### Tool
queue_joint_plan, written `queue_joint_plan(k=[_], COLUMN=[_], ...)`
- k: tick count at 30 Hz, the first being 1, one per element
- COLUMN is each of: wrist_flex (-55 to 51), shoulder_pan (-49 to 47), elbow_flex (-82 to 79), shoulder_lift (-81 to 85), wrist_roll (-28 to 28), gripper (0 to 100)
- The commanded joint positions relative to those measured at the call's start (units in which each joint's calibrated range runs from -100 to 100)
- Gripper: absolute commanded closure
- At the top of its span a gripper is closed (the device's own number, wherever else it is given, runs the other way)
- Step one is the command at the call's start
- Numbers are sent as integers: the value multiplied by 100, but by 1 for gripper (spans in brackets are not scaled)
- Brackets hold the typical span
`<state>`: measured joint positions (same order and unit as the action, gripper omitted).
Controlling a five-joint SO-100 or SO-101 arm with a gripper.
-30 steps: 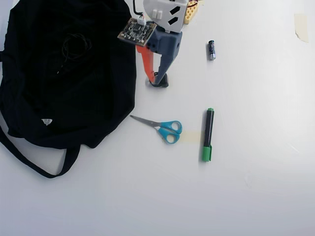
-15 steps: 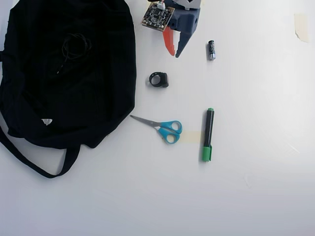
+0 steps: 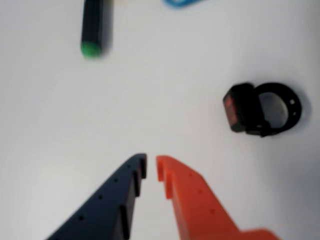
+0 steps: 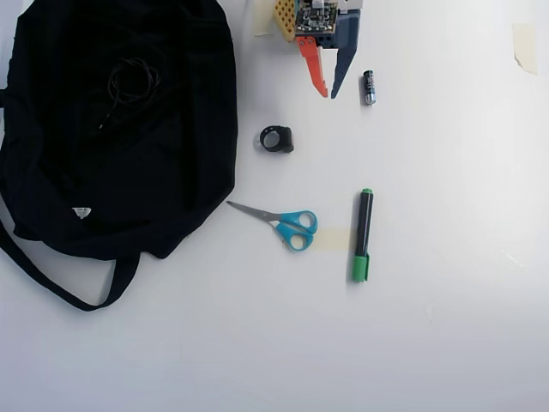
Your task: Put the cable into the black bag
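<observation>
Now the end effector (image 4: 328, 93), narrow and empty, has retreated from the ring piece (image 4: 276, 139); cable (image 4: 129, 84) lies on the black bag (image 4: 171, 172), task apparently done.

A matt white table (image 4: 446, 343) carries the black bag (image 4: 171, 163), soft crumpled cloth with a small white label, and on that cloth lies the cable (image 4: 130, 81), thin and faintly shiny. Right of the bag, scissors (image 4: 283, 221) pair bare metal blades with glossy blue plastic handles; the gripper (image 4: 328, 93) shows smooth orange and dark-blue plastic fingers.
</observation>
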<state>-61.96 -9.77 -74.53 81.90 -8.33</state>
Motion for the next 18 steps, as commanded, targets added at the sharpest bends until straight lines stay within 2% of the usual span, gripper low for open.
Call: queue_joint_plan(k=[1,8,18], wrist_flex=[55,3,-833], shoulder_pan=[-70,-77,-77], elbow_flex=[-606,-1487,-2152], shoulder_lift=[831,1519,1544], wrist_roll=[303,308,308], gripper=[98,98,97])
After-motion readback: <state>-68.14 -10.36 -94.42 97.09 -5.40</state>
